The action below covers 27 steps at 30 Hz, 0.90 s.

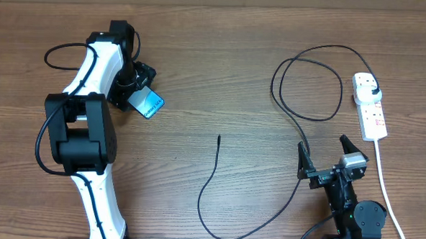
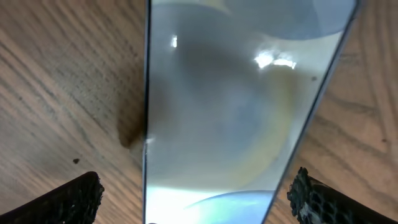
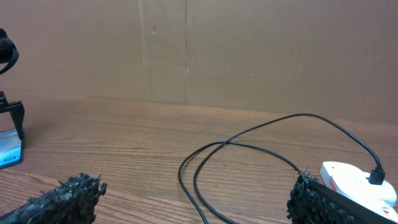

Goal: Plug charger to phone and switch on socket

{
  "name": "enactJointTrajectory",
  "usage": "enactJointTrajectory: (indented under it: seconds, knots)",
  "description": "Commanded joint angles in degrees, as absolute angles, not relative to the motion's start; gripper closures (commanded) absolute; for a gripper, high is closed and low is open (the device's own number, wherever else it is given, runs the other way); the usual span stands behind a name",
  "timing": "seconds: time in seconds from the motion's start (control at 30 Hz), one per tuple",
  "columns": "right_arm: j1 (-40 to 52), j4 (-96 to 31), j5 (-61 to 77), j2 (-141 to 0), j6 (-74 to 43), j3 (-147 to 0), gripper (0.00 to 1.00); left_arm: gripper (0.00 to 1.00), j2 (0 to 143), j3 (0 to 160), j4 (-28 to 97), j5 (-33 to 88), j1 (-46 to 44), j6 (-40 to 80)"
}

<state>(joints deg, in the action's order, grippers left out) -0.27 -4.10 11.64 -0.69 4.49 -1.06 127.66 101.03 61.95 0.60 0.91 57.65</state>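
- The phone [image 2: 236, 106] is a blur in my left wrist view. Both its ends run off the picture and no lettering is readable.
- My left end effector [image 2: 196, 196] does not grip it, because the fingers are open.
- On the socket [image 1: 371, 105], seen from overhead, the switches are too small to read.

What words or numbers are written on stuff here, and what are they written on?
Only part of the text on the phone can be read, roughly.
On the phone: roughly "Galaxy" on the blue screen, read from overhead, then a short bit of pale print too small to read; the left wrist view is blurred.
On the power strip: red marks by the outlets, too small to read.
Nothing else shows any writing.
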Motion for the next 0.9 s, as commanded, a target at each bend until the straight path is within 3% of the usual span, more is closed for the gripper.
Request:
enactJointTrajectory:
  seconds: [0.0, 0.87]
  knots:
    - [-0.1, -3.8, 11.6, -0.2, 4.6, -0.4, 0.00, 0.00, 127.9, 102.4, 61.0, -0.6, 1.4, 56.8]
    - [-0.1, -3.8, 11.6, -0.2, 4.6, -0.4, 0.00, 0.00, 129.7, 102.4, 60.1, -1.7, 0.3, 56.8]
